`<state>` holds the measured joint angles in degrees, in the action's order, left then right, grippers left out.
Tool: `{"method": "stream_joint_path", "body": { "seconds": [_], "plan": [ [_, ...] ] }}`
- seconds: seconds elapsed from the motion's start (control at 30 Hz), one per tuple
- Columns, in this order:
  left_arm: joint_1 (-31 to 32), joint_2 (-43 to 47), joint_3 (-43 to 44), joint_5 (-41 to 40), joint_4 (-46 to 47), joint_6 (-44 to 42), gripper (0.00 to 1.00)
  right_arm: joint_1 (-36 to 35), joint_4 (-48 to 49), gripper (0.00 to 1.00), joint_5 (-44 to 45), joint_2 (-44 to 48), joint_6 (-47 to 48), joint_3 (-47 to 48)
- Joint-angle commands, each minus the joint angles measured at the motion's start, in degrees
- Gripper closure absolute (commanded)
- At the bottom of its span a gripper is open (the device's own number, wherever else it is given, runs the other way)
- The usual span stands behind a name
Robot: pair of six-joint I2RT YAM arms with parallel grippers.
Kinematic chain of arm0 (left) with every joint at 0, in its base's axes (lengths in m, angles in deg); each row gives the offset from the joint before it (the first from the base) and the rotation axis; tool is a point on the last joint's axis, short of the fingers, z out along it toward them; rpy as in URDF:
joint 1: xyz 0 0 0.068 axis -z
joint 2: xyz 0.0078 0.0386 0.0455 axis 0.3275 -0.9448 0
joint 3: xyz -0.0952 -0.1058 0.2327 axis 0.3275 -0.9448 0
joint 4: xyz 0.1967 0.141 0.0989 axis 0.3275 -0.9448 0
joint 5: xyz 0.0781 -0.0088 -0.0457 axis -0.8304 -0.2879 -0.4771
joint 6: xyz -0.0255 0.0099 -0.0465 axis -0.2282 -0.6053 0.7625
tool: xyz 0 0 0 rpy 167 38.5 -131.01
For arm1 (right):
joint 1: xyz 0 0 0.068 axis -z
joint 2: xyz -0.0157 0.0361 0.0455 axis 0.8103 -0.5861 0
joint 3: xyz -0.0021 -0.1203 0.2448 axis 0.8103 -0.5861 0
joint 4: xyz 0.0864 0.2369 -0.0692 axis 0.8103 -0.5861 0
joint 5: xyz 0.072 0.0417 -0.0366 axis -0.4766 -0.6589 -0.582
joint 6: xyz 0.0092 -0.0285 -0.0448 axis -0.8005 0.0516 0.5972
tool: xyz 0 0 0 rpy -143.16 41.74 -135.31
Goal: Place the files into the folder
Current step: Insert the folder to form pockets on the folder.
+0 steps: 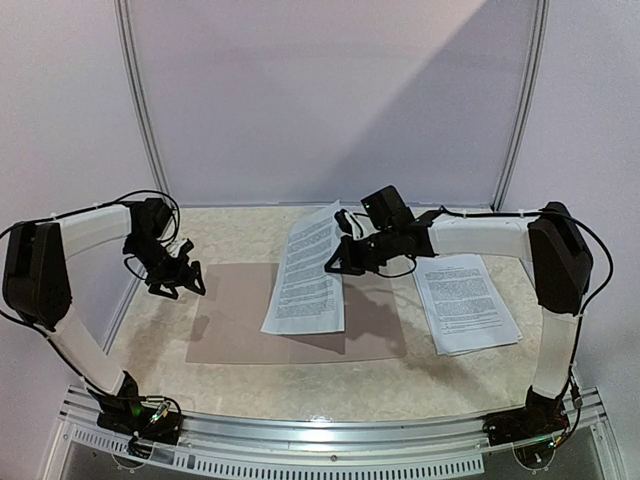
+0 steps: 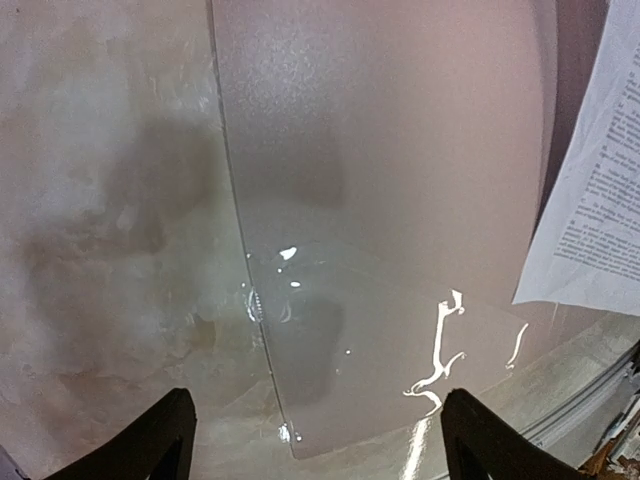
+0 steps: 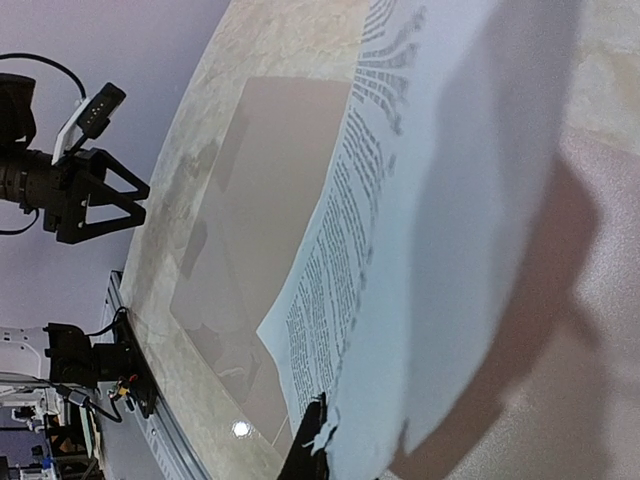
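The brown-tan folder [image 1: 235,320] lies open and flat on the table. My right gripper [image 1: 340,262] is shut on the right edge of one printed white sheet [image 1: 305,275] and holds it tilted above the folder's middle. The right wrist view shows that sheet [image 3: 440,200] hanging over the folder [image 3: 250,200], with one dark fingertip [image 3: 305,455] at its torn-looking edge. More files [image 1: 465,302] lie stacked to the right of the folder. My left gripper [image 1: 178,278] is open and empty above the folder's left edge [image 2: 400,150], with its fingertips [image 2: 155,440] wide apart.
A glossy part of the folder [image 2: 400,360] reflects light near the front. The metal rail [image 1: 330,435] with both arm bases runs along the table's near edge. White wall panels stand behind and to the sides. The left gripper also shows in the right wrist view [image 3: 90,190].
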<state>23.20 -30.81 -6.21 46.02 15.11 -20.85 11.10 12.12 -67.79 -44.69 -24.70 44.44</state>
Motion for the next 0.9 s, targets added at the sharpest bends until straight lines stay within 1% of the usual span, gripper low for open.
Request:
{"method": "stream_joint_path", "body": {
  "seconds": [0.0, 0.17, 0.33, 0.5, 0.77, 0.87],
  "plan": [
    [-0.2, -1.9, -2.7, 1.2, 3.6, 1.8, 0.14, -1.1, 2.3, 1.0, -2.7, -0.6, 1.1, -1.4],
    [-0.2, -2.8, -3.4, 1.8, 4.7, 2.4, 0.14, -2.1, 1.5, 1.0, -3.8, -1.7, 2.4, -0.8],
    [-0.2, -3.1, -4.0, 1.9, 5.2, 2.7, 0.13, -2.5, 3.9, 1.0, -5.2, -1.6, 1.4, -1.8],
    [-0.2, -3.8, -4.5, 2.2, 5.7, 3.0, 0.13, -2.5, 8.1, 1.0, -6.3, -1.8, -0.4, -2.7],
    [-0.5, -6.1, -6.2, 1.7, 6.7, 4.3, 0.13, -2.9, 13.9, 1.0, -5.8, -5.8, -6.2, -3.6],
    [-0.5, -7.0, -6.5, 1.5, 7.1, 4.7, 0.13, -3.5, 13.5, 1.0, -5.5, -7.7, -6.3, -1.9]
  ]
}}
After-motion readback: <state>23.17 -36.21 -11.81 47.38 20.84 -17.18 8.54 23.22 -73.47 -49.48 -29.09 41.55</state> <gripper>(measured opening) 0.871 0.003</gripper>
